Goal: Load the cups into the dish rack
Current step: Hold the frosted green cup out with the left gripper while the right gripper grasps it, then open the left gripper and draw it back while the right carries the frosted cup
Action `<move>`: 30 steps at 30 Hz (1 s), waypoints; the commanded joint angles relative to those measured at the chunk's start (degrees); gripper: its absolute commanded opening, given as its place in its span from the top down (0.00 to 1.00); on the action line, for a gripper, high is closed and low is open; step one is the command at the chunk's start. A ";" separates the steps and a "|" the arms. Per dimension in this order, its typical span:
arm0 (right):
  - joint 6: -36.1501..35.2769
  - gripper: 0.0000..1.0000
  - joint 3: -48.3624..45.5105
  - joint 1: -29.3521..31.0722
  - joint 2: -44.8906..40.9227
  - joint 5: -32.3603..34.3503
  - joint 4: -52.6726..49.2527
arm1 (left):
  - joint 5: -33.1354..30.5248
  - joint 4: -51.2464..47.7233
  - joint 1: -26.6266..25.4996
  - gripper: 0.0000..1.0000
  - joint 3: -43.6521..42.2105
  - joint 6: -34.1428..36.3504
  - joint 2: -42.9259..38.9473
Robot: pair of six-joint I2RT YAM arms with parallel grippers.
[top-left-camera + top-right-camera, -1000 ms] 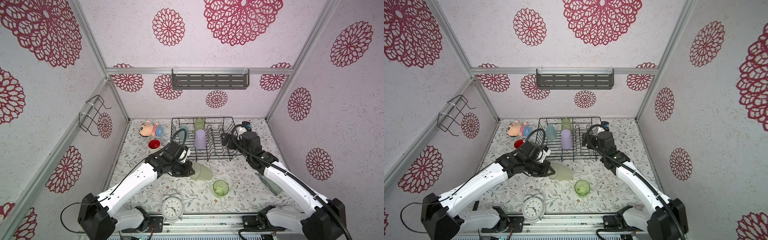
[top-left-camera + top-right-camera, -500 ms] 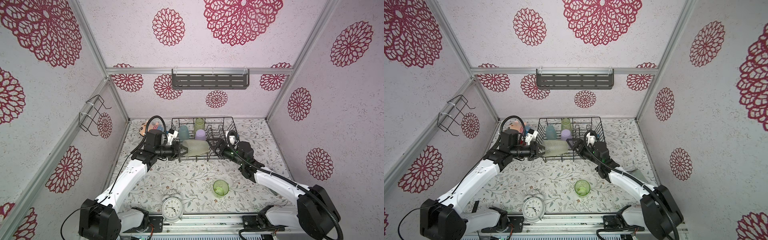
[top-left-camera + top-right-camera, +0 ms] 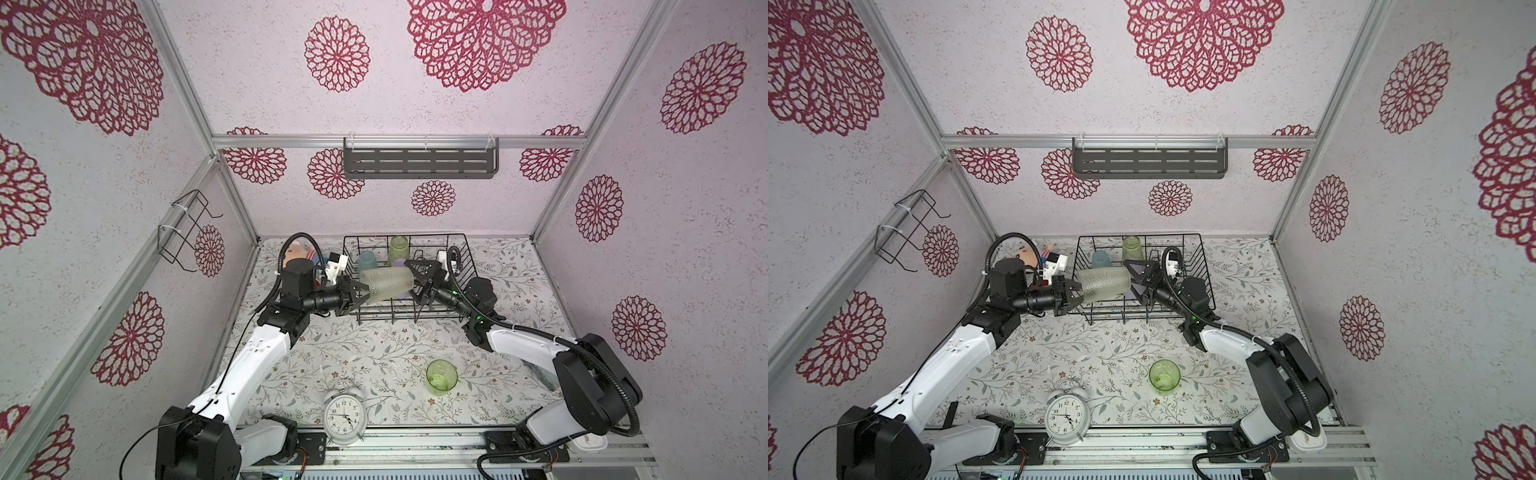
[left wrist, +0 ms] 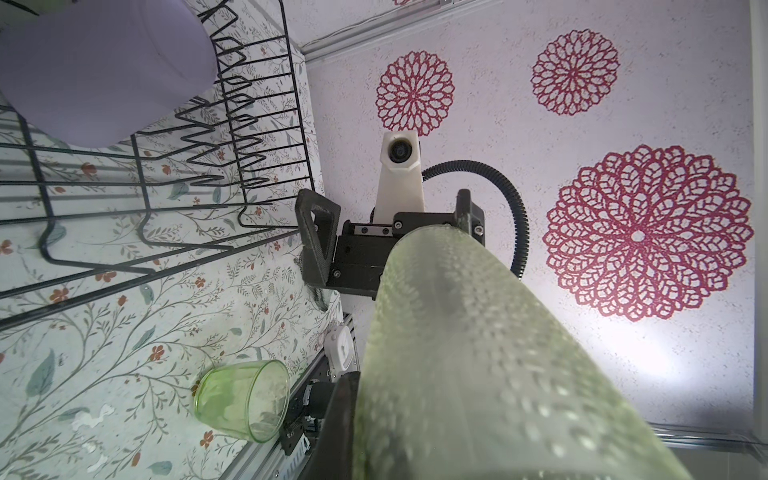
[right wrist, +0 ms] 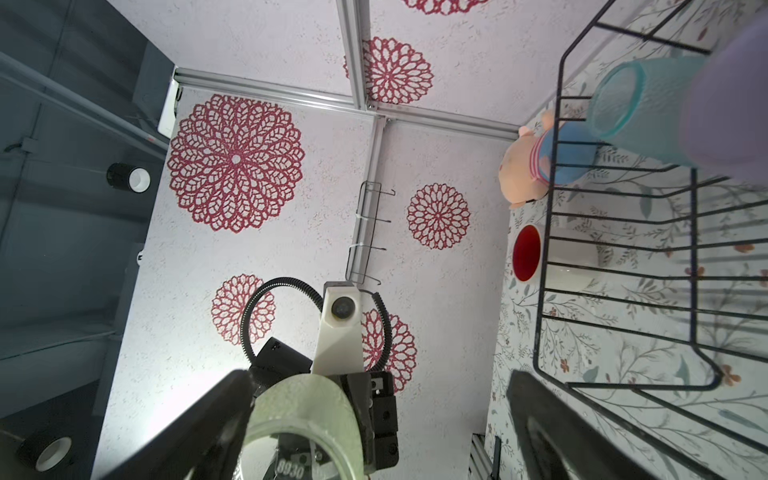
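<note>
One cup in hand: a dotted pale-green tumbler (image 3: pixel 386 283) is held on its side just below the centre of both top views, over the front edge of the dish rack (image 3: pixel 428 235).
Left gripper (image 3: pixel 362 293): its jaws are pinched onto the rim at the tumbler's wider end.
Right gripper (image 3: pixel 413 280): its jaws are spread wide, one on each side of the narrower end. No contact can be made out, so a handover is judged to be in preparation.
Three cups loaded: a light-blue cup (image 3: pixel 368 262) and a back green tumbler (image 3: pixel 398 247) are seen inside the rack, a little below centre in a top view. A lilac tumbler (image 4: pixel 104 70) fills the upper left of the left wrist view.
Two cups left out: a bright green tumbler (image 3: pixel 441 376) stands upright on the table, lower right of centre. A white mug (image 5: pixel 527 253) with a red inside is seen just outside the rack wall in the right wrist view, and is largely hidden in the top views.
Progress: about half is judged done, with the held tumbler to be placed and two more to be fetched.
Surroundings: an alarm clock (image 3: pixel 345 415) stands at bottom centre, a plush toy (image 5: pixel 528 166) lies beside the mug, and a grey shelf (image 3: pixel 419 164) is fixed on the back wall.
</note>
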 commanded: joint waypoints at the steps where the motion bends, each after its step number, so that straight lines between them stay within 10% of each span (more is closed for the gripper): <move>1: -0.82 0.01 2.89 2.96 -0.61 -8.11 6.72 | -0.79 4.72 0.94 1.00 -2.61 -3.25 -1.76; 30: -5.25 0.26 7.46 5.95 1.64 -16.04 4.17 | 2.01 6.21 3.82 0.96 -5.61 -4.17 -4.43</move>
